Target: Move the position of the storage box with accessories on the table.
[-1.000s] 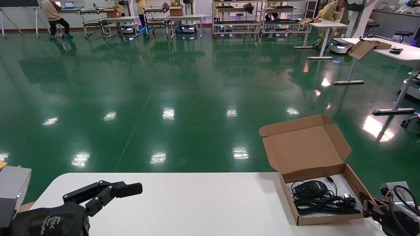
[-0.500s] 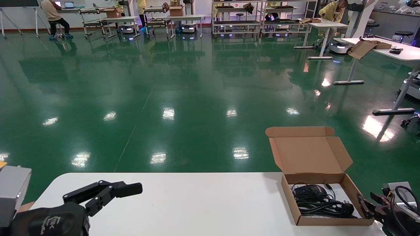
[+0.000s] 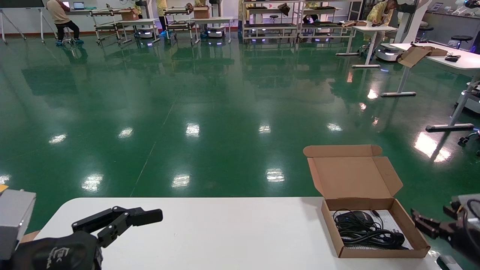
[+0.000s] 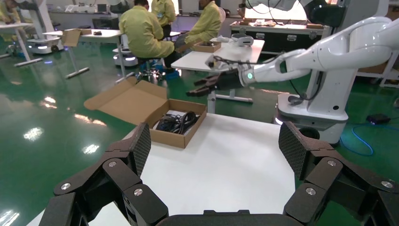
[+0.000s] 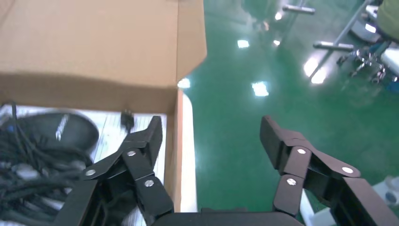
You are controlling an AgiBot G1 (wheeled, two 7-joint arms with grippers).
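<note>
Right claw (image 3: 420, 221) spread just beside storage box (image 3: 375, 232)'s right wall, lid flap fwd, long axis left-to-right.

Black end effector (image 4: 214, 146), silver screws

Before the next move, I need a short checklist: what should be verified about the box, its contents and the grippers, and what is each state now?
1. Box fully on the table: ok, though it sits close to the right edge.
2. Lid open and leaning back: ok.
3. Mouse and cable inside the box, on the paper: ok.
4. Right gripper free of the box: ok, open and beside the right wall, not touching in the head view.
5. Left gripper out of the way: ok, open and parked over the table's left side.
6. Box resting flat: ok.
</note>
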